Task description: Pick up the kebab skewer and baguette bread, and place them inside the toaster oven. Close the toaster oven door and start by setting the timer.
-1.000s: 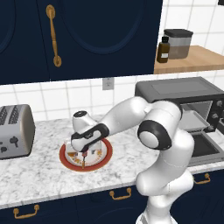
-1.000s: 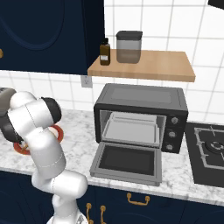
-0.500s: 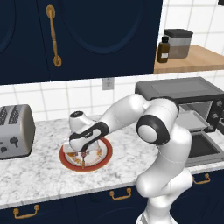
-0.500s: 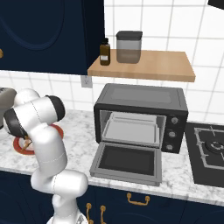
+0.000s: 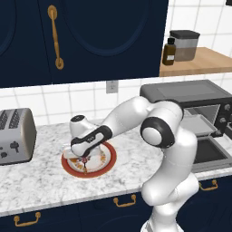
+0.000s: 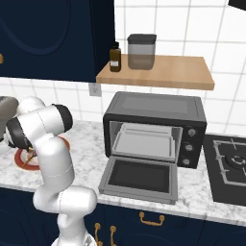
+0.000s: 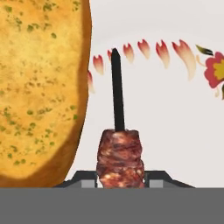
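Observation:
In the hand view the kebab skewer (image 7: 119,157) lies on the white plate (image 7: 175,113), a brown meat chunk pinched between my gripper (image 7: 119,180) fingertips and its dark stick pointing away. The golden baguette bread (image 7: 41,87) lies right beside it on the left. From the left base view my gripper (image 5: 83,158) is down on the red-rimmed plate (image 5: 108,161), shut on the skewer. The dark toaster oven (image 6: 158,108) stands to the right with its door (image 6: 139,178) dropped open and a tray inside.
A silver toaster (image 5: 16,136) stands at the counter's left. A wooden shelf (image 6: 158,72) above the oven carries a bottle and a canister. A stove (image 6: 230,163) lies right of the oven. Dark cabinets hang overhead.
The jaws have closed from wide open onto the skewer's meat. The hand has shifted slightly left over the plate; the oven is unchanged.

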Controlling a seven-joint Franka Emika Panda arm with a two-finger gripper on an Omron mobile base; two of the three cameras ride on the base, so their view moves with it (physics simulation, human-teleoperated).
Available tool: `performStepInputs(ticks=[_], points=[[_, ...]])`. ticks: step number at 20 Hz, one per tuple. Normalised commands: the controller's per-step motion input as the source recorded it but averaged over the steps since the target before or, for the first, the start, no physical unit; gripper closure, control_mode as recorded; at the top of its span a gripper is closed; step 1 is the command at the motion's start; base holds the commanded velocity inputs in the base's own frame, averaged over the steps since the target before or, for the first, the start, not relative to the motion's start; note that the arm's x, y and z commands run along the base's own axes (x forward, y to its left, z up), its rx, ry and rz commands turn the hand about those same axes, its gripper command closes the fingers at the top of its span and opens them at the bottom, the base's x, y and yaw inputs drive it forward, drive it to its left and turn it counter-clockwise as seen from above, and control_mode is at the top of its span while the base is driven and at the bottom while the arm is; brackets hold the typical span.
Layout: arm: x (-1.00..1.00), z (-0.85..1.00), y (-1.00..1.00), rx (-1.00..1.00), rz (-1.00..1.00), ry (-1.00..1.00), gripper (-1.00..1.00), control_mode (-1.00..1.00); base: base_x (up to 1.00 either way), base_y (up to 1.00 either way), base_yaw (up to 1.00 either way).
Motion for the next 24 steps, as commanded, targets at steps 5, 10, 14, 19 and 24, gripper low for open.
performStepInputs(ticks=[5,10,14,19,24], points=[[-0.02,-0.56,0.00,0.00,-0.02,-0.12,1.00,-1.00,0.00,0.00,0.00],[-0.08,0.71,-0.48,0.10,-0.05,0.00,1.00,-1.00,0.00,0.00,0.00],[-0.37,0.56,-0.73,0.08,-0.04,-0.02,1.00,-1.00,0.00,0.00,0.00],[-0.61,0.20,-0.76,0.04,-0.17,-0.11,1.00,-1.00,0.00,0.00,0.00],[-0.62,0.74,-0.51,0.10,-0.23,-0.03,1.00,-1.00,0.00,0.00,0.00]])
